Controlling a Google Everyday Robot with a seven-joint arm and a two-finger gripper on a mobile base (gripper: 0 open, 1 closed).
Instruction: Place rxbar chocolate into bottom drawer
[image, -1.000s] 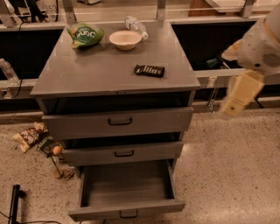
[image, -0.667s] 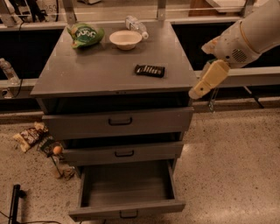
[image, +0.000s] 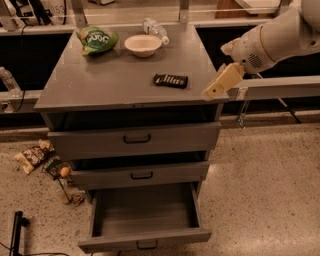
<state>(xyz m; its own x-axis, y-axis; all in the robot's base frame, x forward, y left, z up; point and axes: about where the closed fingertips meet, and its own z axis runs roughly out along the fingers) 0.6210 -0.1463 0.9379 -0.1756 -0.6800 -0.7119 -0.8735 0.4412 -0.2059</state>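
Observation:
The rxbar chocolate (image: 170, 80) is a flat black wrapper with pale lettering. It lies on the grey cabinet top (image: 110, 80), right of centre. The bottom drawer (image: 144, 212) is pulled out and its inside is bare. My gripper (image: 216, 86) hangs from the white arm at the cabinet's right front corner, to the right of the bar and apart from it, holding nothing.
A green snack bag (image: 95, 39), a white bowl (image: 143, 45) and a plastic bottle (image: 155, 29) stand at the back of the top. The two upper drawers (image: 135, 139) are slightly ajar. Wrappers and litter (image: 40, 157) lie on the floor at the left.
My arm has swung in from the right, bringing the gripper leftward to the cabinet's right front corner, nearer the bar. Nothing on the cabinet has moved.

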